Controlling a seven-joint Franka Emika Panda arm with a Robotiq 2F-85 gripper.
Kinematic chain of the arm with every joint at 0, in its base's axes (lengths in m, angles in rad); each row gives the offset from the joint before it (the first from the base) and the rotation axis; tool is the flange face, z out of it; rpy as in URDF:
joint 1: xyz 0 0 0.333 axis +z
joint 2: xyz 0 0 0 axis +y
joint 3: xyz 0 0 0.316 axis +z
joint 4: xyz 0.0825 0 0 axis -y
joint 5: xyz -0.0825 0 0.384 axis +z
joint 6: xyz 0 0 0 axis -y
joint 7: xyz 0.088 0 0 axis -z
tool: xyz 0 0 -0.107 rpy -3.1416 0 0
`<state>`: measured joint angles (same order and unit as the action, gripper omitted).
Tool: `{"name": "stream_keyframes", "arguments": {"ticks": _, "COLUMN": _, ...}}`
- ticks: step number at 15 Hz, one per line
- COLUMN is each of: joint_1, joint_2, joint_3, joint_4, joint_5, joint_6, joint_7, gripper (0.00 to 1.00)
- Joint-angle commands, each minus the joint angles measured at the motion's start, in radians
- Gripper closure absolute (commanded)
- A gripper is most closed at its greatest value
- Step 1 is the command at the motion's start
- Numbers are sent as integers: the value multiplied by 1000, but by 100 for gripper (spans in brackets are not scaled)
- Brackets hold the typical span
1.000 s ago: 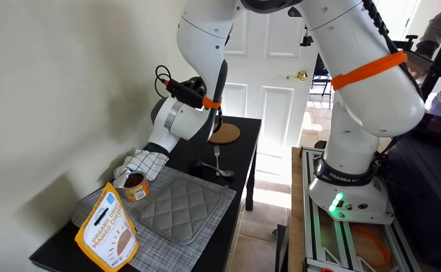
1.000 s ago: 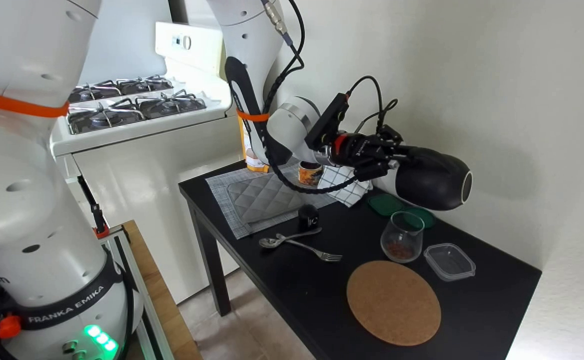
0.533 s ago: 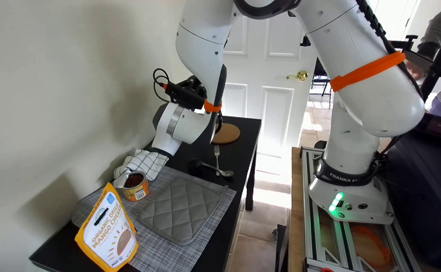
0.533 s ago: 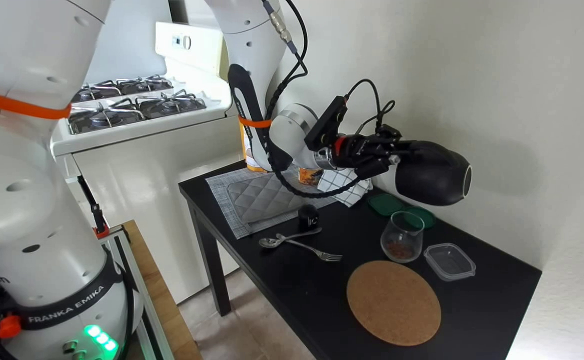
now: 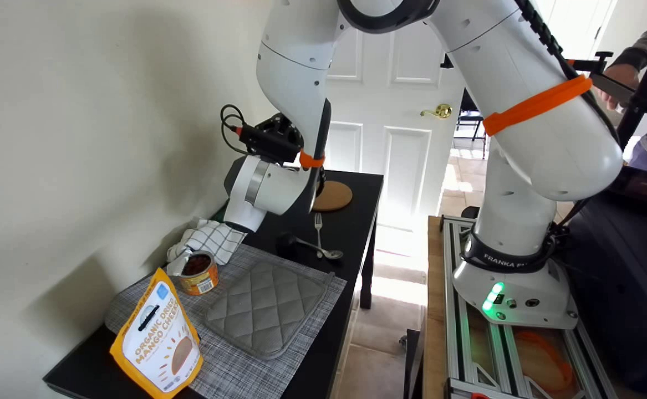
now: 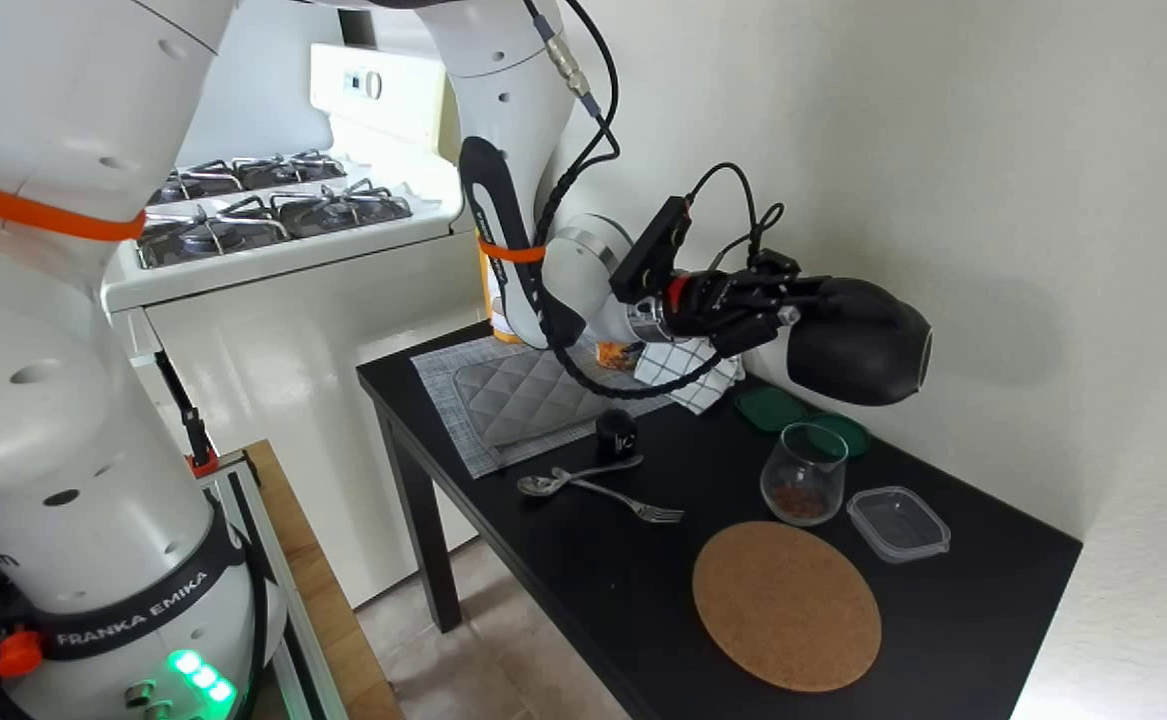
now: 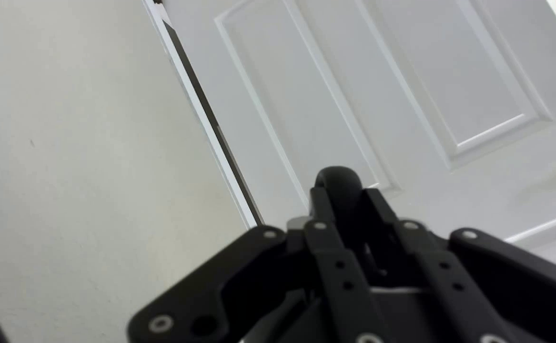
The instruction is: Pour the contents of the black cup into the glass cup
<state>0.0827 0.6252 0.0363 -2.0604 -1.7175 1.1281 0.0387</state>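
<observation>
The black cup [image 6: 855, 342] is up in the air, well above the surface [image 6: 973, 620], lying on its side with its mouth aimed right and slightly down in an exterior view. The end effector [image 7: 349, 212] grips it by the handle [image 7: 338, 183], a finger on either side in the wrist view. What the cup holds cannot be seen.

Lower down, the glass [image 6: 781, 470] stands upright with reddish-brown bits [image 6: 795, 503] at its bottom. The two are apart; whether the cup's mouth lies over the glass I cannot tell.

Just beside the glass sits a clear tub [image 6: 900, 523]. Green lids [image 6: 771, 410] lie behind it and a brown disc [image 6: 786, 605] in front, as an exterior view has it. Farther along the surface, a spoon [image 6: 540, 485] and a fork [image 6: 658, 513] cross near a small black object [image 6: 615, 436] I cannot identify.

Beyond these, a gray pot holder [image 5: 268, 307] rests on the mat [image 5: 317, 335]. A checked cloth [image 5: 215, 238] lies by a can [image 5: 199, 280] with dark contents, and a mango bag [image 5: 159, 346] stands near the can.
</observation>
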Motion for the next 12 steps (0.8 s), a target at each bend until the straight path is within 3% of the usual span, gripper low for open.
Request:
{"name": "stream_keyframes", "arguments": {"ticks": 1, "joint_1": -33, "joint_2": -59, "joint_3": 61, "joint_4": 25, "joint_5": 90, "joint_6": 69, "joint_7": 46, "gripper": 94}}
{"name": "stream_keyframes", "arguments": {"ticks": 5, "joint_1": -31, "joint_2": -99, "joint_3": 87, "joint_4": 45, "joint_5": 173, "joint_6": 167, "joint_7": 102, "gripper": 94}}
{"name": "stream_keyframes", "arguments": {"ticks": 12, "joint_1": -6, "joint_2": -129, "joint_3": 105, "joint_4": 51, "joint_5": 219, "joint_6": 282, "joint_7": 157, "gripper": 94}}
